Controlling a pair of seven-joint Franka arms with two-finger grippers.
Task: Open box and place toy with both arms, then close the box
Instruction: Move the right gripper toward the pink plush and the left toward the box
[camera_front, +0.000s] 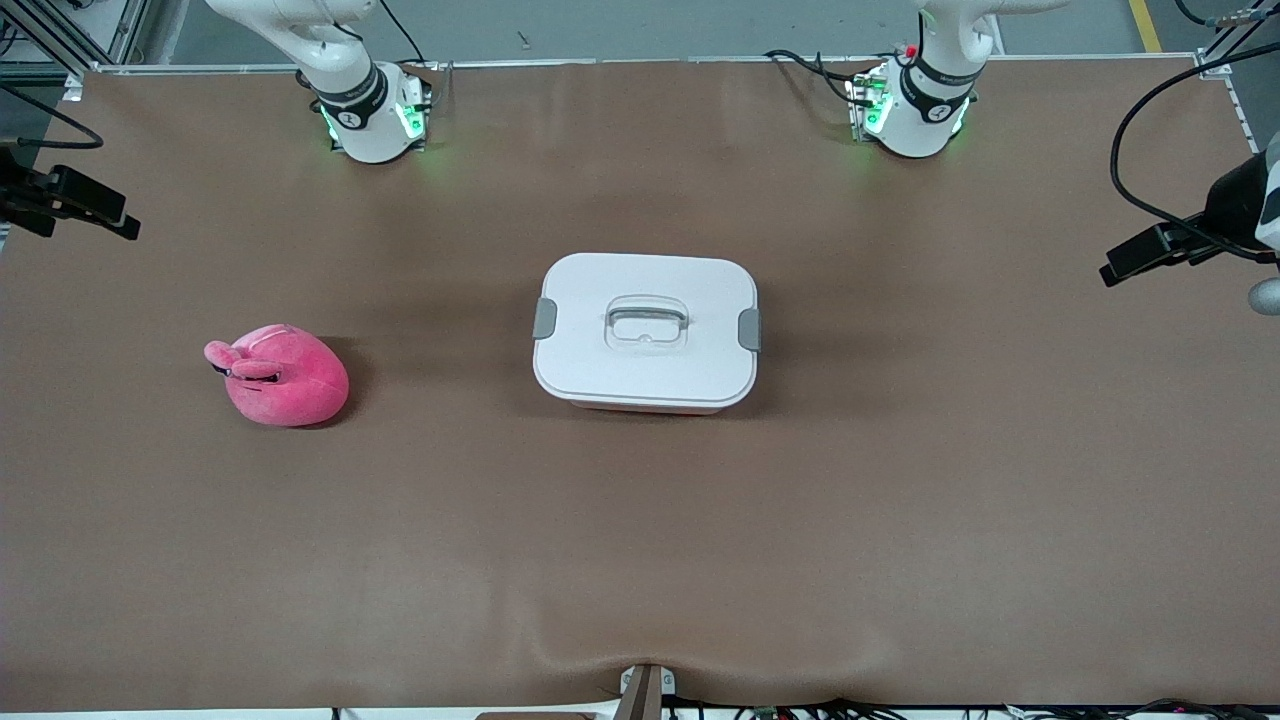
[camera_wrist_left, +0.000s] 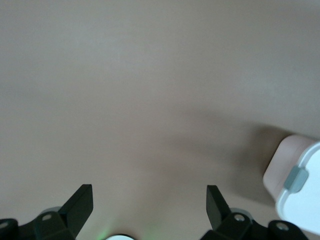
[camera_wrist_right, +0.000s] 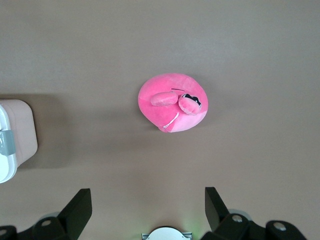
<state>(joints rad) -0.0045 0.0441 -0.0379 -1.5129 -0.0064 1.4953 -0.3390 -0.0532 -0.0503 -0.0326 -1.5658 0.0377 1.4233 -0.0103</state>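
Observation:
The box (camera_front: 645, 332) stands in the middle of the table. Its white lid is on, with a grey clip (camera_front: 545, 318) at each end and a clear handle (camera_front: 646, 322) in the centre. The toy (camera_front: 280, 375), a hot-pink plush, lies on the table toward the right arm's end. My left gripper (camera_wrist_left: 149, 194) is open and empty, high over bare table beside the box's corner (camera_wrist_left: 300, 182). My right gripper (camera_wrist_right: 146, 196) is open and empty, high over bare table, with the toy (camera_wrist_right: 172, 102) and the box's end (camera_wrist_right: 15, 140) in its view. Both grippers show at the side edges of the front view.
The arm bases (camera_front: 370, 110) (camera_front: 915, 105) stand at the table's edge farthest from the front camera. My dark grippers (camera_front: 70, 200) (camera_front: 1180, 245) hang over both ends of the table. A clamp (camera_front: 645, 690) sits at the nearest edge of the brown table (camera_front: 640, 550).

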